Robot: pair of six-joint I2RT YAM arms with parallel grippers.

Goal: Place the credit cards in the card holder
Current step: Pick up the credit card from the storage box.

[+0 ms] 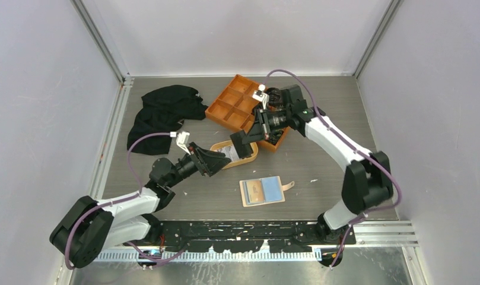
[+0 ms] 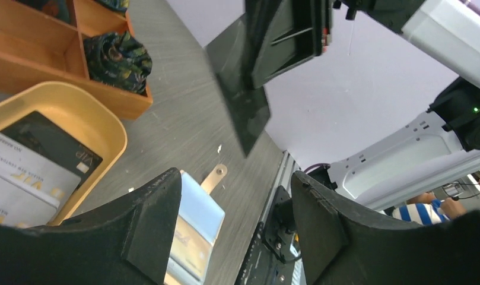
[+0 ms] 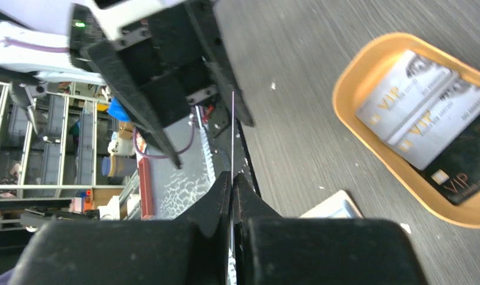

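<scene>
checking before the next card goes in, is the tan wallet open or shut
Open. The beige-tan leather-like bifold card holder lies spread flat, inner slots facing up, its snap tab loose beside it.

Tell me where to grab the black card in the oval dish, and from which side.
Grip the black card at its uncovered end, by the dish wall, coming down from above at a tilt. It lies flat with two white cards overlapping its other end, so only that end is free. It probably needs sliding up the wall first to get a finger beneath.
</scene>
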